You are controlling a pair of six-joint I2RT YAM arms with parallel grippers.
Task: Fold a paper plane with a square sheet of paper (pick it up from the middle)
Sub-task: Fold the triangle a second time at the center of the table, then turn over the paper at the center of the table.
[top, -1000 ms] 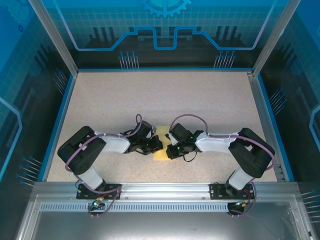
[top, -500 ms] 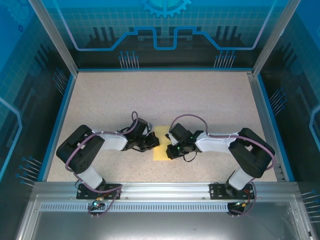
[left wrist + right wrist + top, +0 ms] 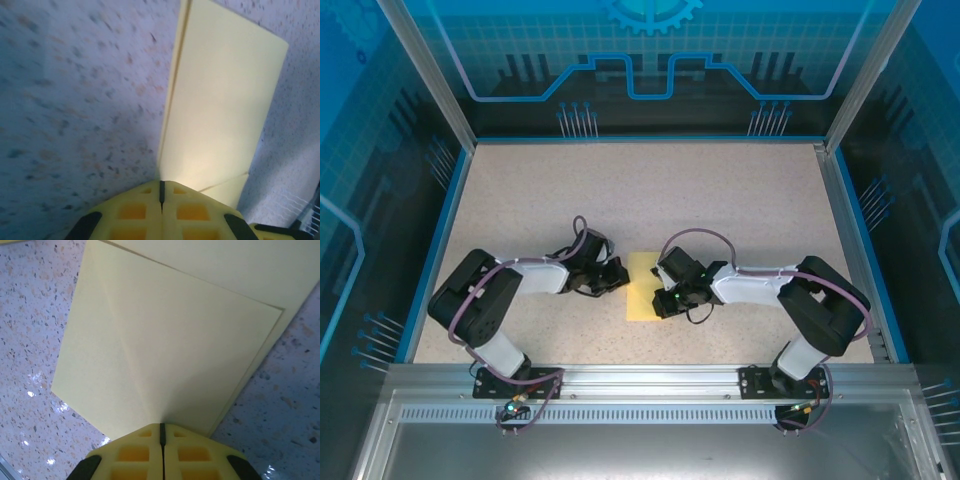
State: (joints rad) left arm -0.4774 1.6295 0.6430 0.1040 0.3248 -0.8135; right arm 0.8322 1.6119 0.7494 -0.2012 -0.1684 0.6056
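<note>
From above, the folded square sheet of paper (image 3: 642, 286) is seen lying flat on the desk (image 3: 720, 200) between both arms. Closer detail is given by the wrist views: the left pincer (image 3: 161, 191) and the right pincer (image 3: 161, 431) are pressed together at the sheet's edges, and a diagonal crease is shown.

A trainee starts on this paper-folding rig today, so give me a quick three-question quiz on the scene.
1. True or false: the paper lies between the left tool and the right tool.
2. Both tools are: A open, B shut, C holding pens.
3. Fill in: the paper is pale ____.
Key: 1 true; 2 B; 3 yellow.
</note>
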